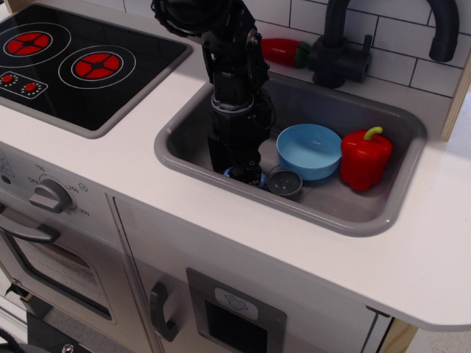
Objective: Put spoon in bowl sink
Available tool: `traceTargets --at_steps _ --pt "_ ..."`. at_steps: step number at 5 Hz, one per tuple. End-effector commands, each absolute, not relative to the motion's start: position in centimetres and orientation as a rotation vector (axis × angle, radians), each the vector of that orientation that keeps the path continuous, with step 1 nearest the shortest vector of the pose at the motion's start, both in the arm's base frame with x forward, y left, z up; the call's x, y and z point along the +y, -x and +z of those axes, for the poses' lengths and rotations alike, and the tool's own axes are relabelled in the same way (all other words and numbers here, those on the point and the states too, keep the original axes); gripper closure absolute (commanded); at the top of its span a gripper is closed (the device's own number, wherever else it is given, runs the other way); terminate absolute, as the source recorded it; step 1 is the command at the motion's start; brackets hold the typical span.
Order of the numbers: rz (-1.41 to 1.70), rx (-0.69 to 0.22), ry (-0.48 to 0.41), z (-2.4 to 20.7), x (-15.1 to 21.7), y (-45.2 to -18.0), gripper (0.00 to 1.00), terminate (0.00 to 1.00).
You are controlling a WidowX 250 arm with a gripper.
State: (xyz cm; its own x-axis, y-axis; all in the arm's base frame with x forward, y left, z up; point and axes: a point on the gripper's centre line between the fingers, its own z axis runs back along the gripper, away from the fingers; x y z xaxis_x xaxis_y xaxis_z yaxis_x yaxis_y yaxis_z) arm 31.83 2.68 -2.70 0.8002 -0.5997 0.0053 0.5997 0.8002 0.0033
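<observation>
The spoon lies on the floor of the grey sink [184, 143] near its front wall, with its grey round scoop [284, 182] to the right and its light blue handle [234, 174] to the left. My black gripper [237, 170] reaches straight down over the handle, its fingers still apart on either side, so most of the handle is hidden. The light blue bowl [309, 151] stands upright and empty just behind and to the right of the scoop, close to my gripper's right side.
A red toy bell pepper [366, 158] stands in the sink against the bowl's right side. A black faucet [346, 51] and a red-green toy [283, 51] are behind the sink. The black stovetop [73, 62] lies to the left on the white counter.
</observation>
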Motion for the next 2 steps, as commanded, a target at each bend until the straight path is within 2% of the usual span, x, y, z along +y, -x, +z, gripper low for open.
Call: traceTargets --at_steps 1,2 --pt "-0.729 0.023 0.016 -1.34 2.81 -31.54 1.00 0.00" --pt "-0.808 0.046 0.034 -0.82 3.03 -31.91 1.00 0.00"
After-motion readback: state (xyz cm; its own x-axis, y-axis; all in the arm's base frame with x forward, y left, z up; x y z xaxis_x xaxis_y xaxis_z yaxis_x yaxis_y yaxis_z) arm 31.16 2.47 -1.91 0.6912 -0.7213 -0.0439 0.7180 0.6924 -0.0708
